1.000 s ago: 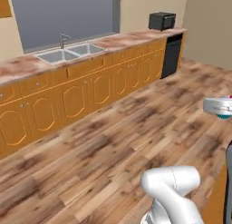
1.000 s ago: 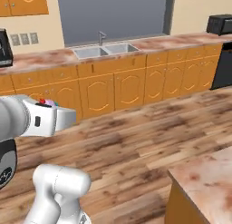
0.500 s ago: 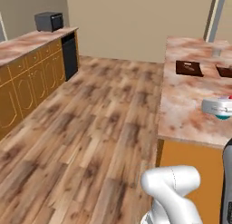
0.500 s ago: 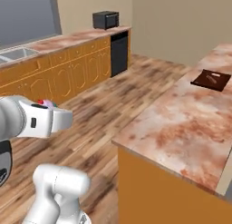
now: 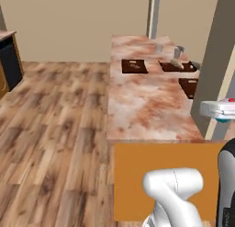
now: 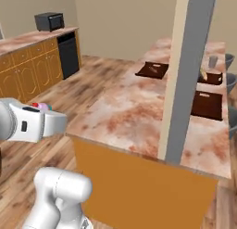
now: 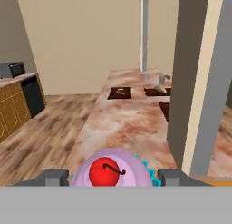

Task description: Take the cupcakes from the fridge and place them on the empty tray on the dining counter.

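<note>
Holding the pink cupcake between its two dark fingertips, the gripper is closed around it — lilac-pink frosting, a red cherry on top and a bit of teal wrapper peeking out at one side. Beyond the cupcake stretches the dining counter, its pinkish marbled top running away toward a beige wall and its near end faced in orange. A tall grey pillar stands on the counter's near end. Past the pillar lie three dark brown trays: one at the far left of the counter with a small tan bit on it, one further right carrying tan food — and one nearest the pillar, which looks bare. Left of the counter is wood floor.
</note>
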You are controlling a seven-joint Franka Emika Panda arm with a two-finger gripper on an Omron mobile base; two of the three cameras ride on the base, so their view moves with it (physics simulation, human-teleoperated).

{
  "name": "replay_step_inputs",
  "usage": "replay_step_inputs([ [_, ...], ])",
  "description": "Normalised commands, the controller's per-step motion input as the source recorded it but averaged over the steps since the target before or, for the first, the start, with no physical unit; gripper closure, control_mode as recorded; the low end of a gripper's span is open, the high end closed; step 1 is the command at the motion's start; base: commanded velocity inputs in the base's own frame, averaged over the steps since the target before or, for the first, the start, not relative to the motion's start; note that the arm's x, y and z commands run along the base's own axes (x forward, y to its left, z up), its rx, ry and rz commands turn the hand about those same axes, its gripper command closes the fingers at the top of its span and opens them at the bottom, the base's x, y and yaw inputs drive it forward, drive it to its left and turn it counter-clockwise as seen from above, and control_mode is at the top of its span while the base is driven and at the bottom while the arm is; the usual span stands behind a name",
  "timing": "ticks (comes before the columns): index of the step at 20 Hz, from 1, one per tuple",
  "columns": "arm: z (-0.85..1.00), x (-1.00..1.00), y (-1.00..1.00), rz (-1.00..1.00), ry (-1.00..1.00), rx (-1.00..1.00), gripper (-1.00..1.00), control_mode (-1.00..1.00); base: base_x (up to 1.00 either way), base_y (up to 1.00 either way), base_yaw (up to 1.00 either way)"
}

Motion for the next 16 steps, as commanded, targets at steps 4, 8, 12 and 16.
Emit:
replay_step_inputs([
  [4, 0.0, 0.0, 0.0, 0.0, 0.0, 0.0, 1.0, 1.0, -0.45, -1.0, -0.27],
  [8, 0.0, 0.0, 0.0, 0.0, 0.0, 0.0, 1.0, 1.0, -0.29, -1.0, -0.25],
  [12, 0.0, 0.0, 0.0, 0.0, 0.0, 0.0, 1.0, 1.0, -0.23, -1.0, -0.18],
  [16, 0.0, 0.0, 0.0, 0.0, 0.0, 0.0, 1.0, 1.0, 0.1, -1.0, 0.01],
])
